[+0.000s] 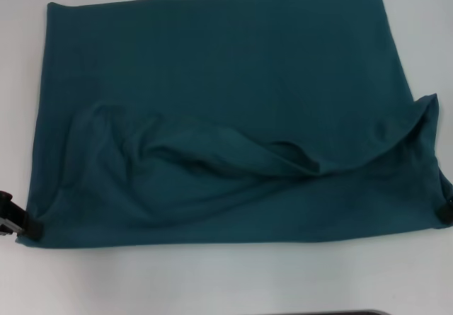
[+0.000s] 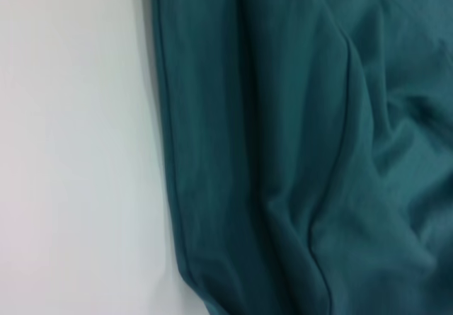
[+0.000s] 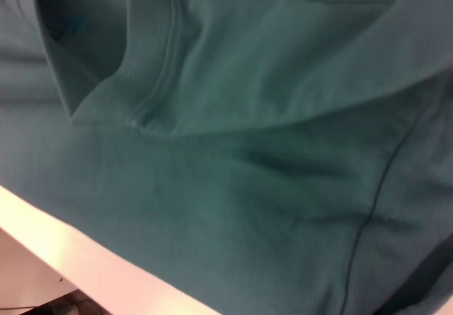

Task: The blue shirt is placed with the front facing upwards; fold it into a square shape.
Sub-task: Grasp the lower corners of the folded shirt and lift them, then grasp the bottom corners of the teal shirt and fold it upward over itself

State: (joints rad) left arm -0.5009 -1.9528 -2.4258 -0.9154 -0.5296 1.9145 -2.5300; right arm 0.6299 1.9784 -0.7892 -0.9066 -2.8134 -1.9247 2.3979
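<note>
The blue shirt [image 1: 226,67] lies spread on the white table [image 1: 212,279] with plain teal cloth upward and no lettering showing. Its near part is doubled over into a slack, sagging fold [image 1: 233,156]. My left gripper [image 1: 30,228] pinches the near left corner of the cloth. At the near right corner my right gripper [image 1: 444,214] holds the cloth, which rises toward a raised tip [image 1: 428,106]. The left wrist view shows the shirt [image 2: 297,152] and its hemmed edge beside bare table [image 2: 71,152]. The shirt [image 3: 233,187] fills the right wrist view, with the ribbed neck collar [image 3: 159,67] showing.
White tabletop surrounds the shirt on the near, left and right sides. The table's edge [image 3: 71,251] runs close under the cloth in the right wrist view. A dark strip [image 1: 318,313] sits at the very near edge of the head view.
</note>
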